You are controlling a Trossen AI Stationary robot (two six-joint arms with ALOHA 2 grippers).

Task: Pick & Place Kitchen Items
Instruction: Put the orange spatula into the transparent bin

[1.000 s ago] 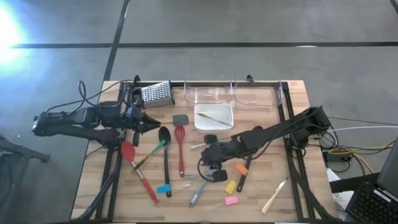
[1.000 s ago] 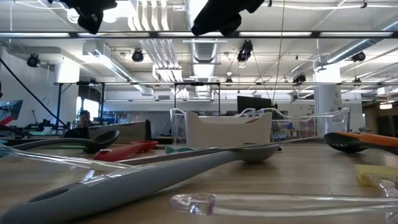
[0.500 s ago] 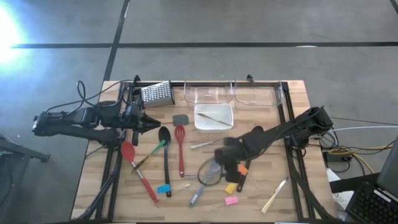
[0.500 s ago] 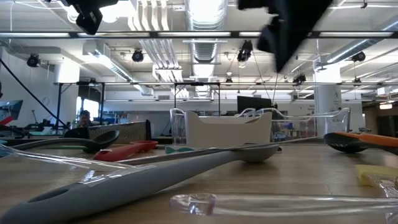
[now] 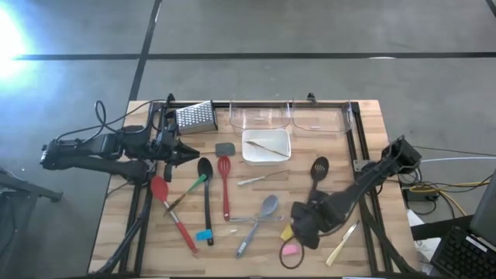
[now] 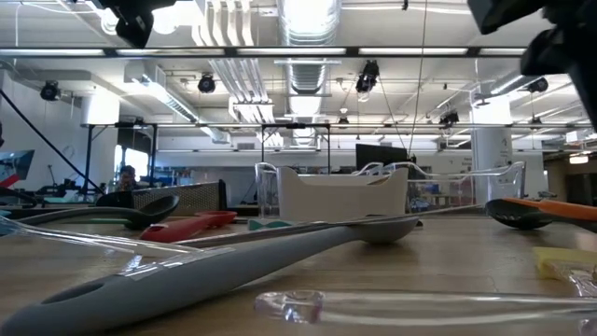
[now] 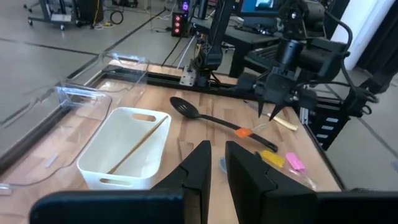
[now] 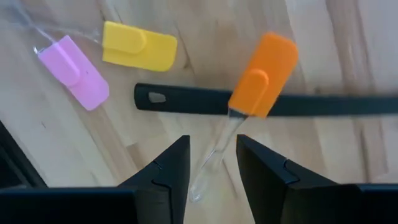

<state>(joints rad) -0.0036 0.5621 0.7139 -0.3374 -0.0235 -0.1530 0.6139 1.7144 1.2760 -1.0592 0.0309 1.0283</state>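
Note:
The utensils lie spread over the wooden table: a red spatula (image 5: 161, 189), a black spoon (image 5: 205, 172), a red slotted turner (image 5: 225, 172), a grey spoon (image 5: 267, 208), a slotted black spoon (image 5: 318, 170) and a wooden stick (image 5: 342, 246). My right gripper (image 5: 304, 225) is open, above the table near its near right part. Its fingers stand on either side of the clear handle (image 8: 211, 160) of an orange spatula (image 8: 264, 73), which lies across a black handle (image 8: 186, 99). Yellow (image 8: 139, 46) and pink (image 8: 72, 72) pieces lie beside it. My left gripper (image 5: 183, 153) is slightly open and empty at the far left.
A white square tray (image 5: 266, 157) holding a wooden stick, two clear bins (image 5: 291, 116) and a steel grater (image 5: 194, 116) stand along the far edge. A blue piece (image 5: 204, 235) lies near the front. Black rails (image 5: 361, 147) run along both sides of the table.
My right gripper has gone from the table's middle toward the right and near edges, now over the orange, yellow and pink pieces. With the arm gone from the middle, the grey spoon and slotted black spoon show.

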